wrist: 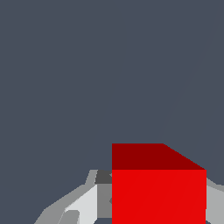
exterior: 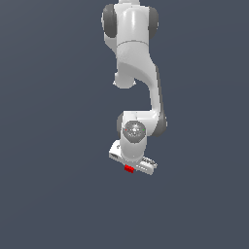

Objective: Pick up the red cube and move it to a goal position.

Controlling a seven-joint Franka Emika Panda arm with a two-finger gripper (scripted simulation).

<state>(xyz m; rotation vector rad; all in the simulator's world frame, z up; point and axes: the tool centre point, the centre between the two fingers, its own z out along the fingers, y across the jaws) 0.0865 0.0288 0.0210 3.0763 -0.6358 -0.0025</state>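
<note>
My white two-fingered gripper (exterior: 130, 167) appears clamped on the small bright red cube (wrist: 158, 188), which sits squarely between my fingers; no goal marker shows.

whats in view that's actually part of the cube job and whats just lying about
Part of the job:
- red cube, sitting between the fingers in the wrist view
- gripper, at the end of the white arm

Just lying about:
- nothing visible; only a plain dark grey background in both views, and no goal marker shows
</note>
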